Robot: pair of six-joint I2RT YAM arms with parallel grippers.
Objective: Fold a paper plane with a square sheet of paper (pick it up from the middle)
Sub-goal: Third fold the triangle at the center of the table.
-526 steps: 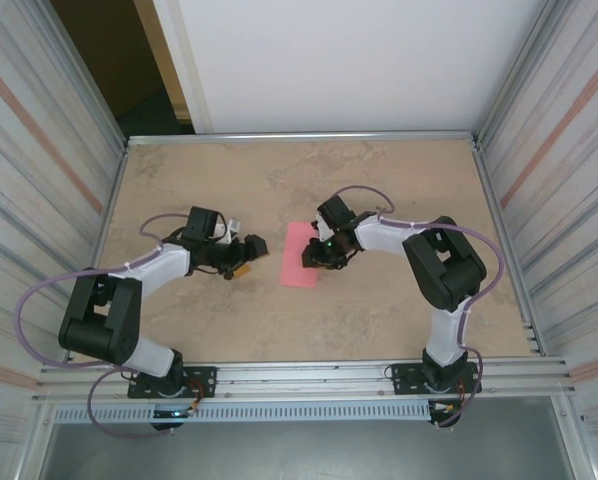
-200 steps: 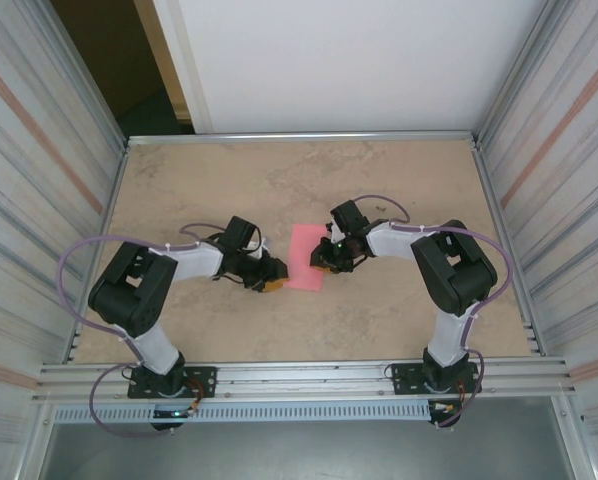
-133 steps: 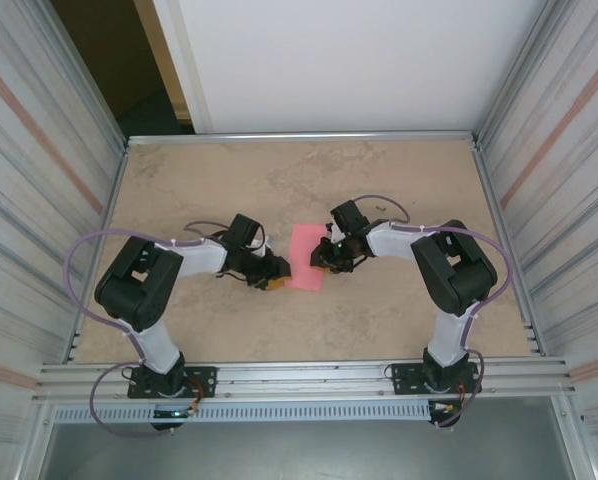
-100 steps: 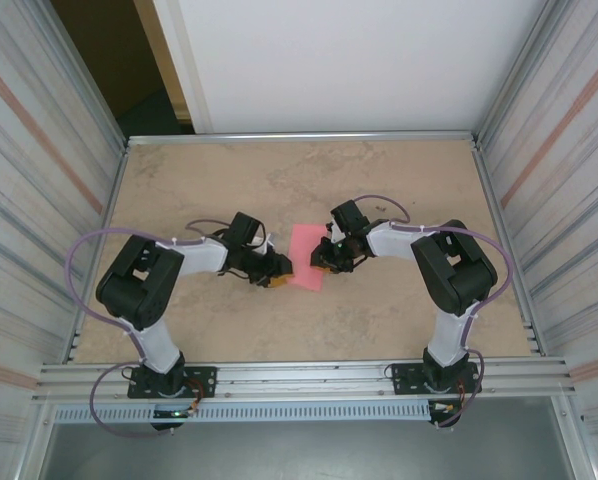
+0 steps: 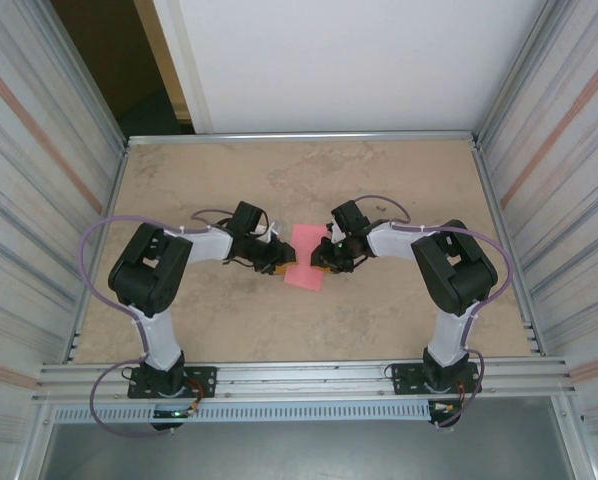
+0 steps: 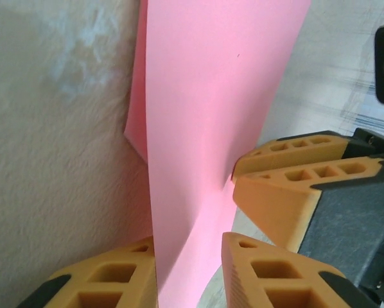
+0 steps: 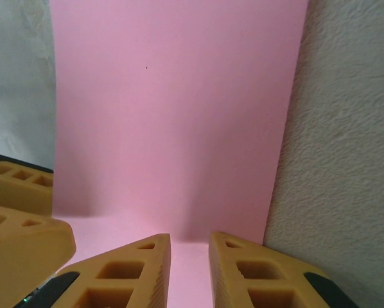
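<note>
The square sheet of paper [image 5: 304,256] lies mid-table as a pink folded rectangle. My left gripper [image 5: 279,264] is at its left edge and my right gripper [image 5: 321,260] at its right edge. In the left wrist view the paper [image 6: 211,96] rises and twists up between the left gripper's [image 6: 189,247] open fingers; the right gripper's orange fingers [image 6: 295,186] sit at its far edge. In the right wrist view the right gripper [image 7: 190,239] is low at the bent paper [image 7: 173,109], a narrow gap between its fingers. The left gripper's fingers [image 7: 18,192] show at the left.
The beige table [image 5: 209,170] is bordered by ribbed metal walls [image 5: 49,200] left and right and a white wall behind. A dark doorway [image 5: 119,60] opens at the far left. An aluminium rail [image 5: 299,375] runs along the near edge.
My left gripper has swung right from beside the paper to its left edge, and the edge now lifts between its fingers. The right gripper stays put at the right edge.
</note>
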